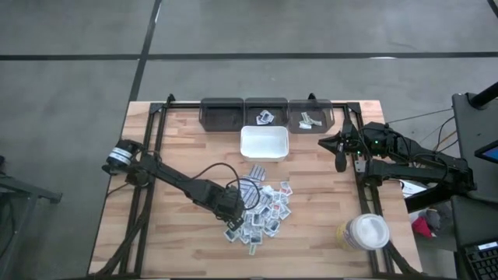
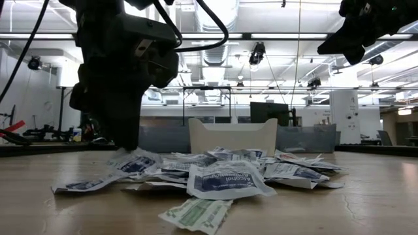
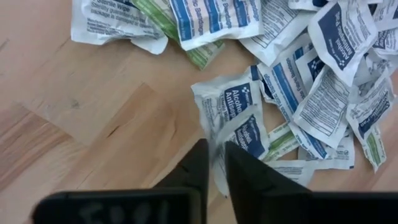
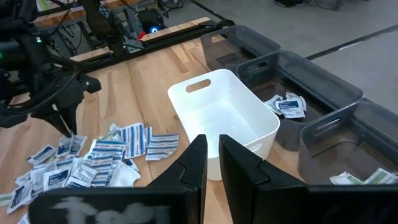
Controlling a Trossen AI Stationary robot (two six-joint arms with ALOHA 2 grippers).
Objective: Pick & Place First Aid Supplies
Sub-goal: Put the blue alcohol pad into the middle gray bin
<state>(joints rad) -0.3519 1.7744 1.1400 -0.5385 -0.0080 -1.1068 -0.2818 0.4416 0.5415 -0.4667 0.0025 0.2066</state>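
Note:
The first aid supplies (image 1: 263,210) are a loose pile of small flat packets on the wooden table, mostly white with blue print and a few greenish ones (image 2: 196,214). My left gripper (image 3: 216,154) points steeply down at the pile's left edge (image 2: 128,147), its fingers a narrow gap apart. My right gripper (image 1: 340,161) hangs raised at the table's right, well clear of the pile. Its fingers (image 4: 212,149) are close together with nothing between them. My left gripper comes from above, slanting, with its fingertips (image 3: 200,155) a little above the table on either side of an alcohol wipe packet's edge (image 3: 217,140). That edge runs into the narrow gap between them. The packet is bent, its near part rising up to the fingertips. Whether the fingers touch it cannot be told.
A white tray (image 1: 264,155) stands beyond the pile, and behind it three dark bins (image 1: 222,113) line the far edge. The middle bin (image 1: 266,117) and the right bin (image 1: 311,118) hold a few packets. A round white-lidded jar (image 1: 366,232) stands near the right front corner.

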